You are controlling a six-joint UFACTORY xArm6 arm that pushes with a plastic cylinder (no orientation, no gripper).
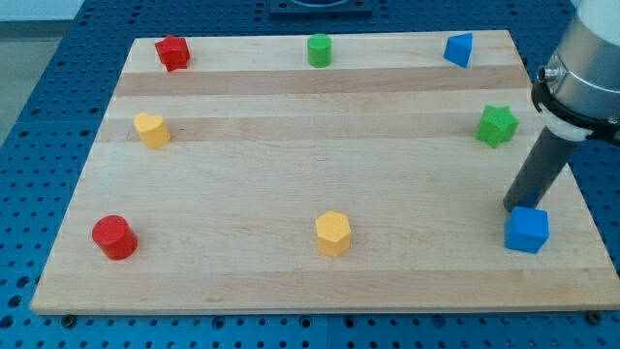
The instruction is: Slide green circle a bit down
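**Wooden board, long run ahead: where the push on the green circle could go astray**

Wood makes up the tabletop [291,145], a pale planked board on a blue perforated bench [39,116]; it carries eight small blocks, spread well apart around its edges.

Largest of what moves is the arm itself, at the view's right; it bears no gripper, so nothing opens, closes or is held; it ends in a dark rod, and my tip [513,208] sits at the top edge of the blue cube [527,230], touching it or just beside it; which, I cannot tell.

The green circle [320,49] stands near the view's top edge, about mid-width, far from my tip; to push it down I judge the tip must get above it, where little board remains.

Risks, as I judge them:
- leaving carelessly could drag or nudge the blue cube toward the board's lower right corner;
- the green star [497,126] lies near a direct route upward and could be clipped;
- the blue block [459,49] at the top right sits beside any path along the top edge;
- an off-centre contact would send the round block sideways rather than down;
- too long a push overshoots "a bit".

The red block [173,52], yellow heart [151,129], red cylinder [114,237] and yellow hexagon [333,233] look safely distant.
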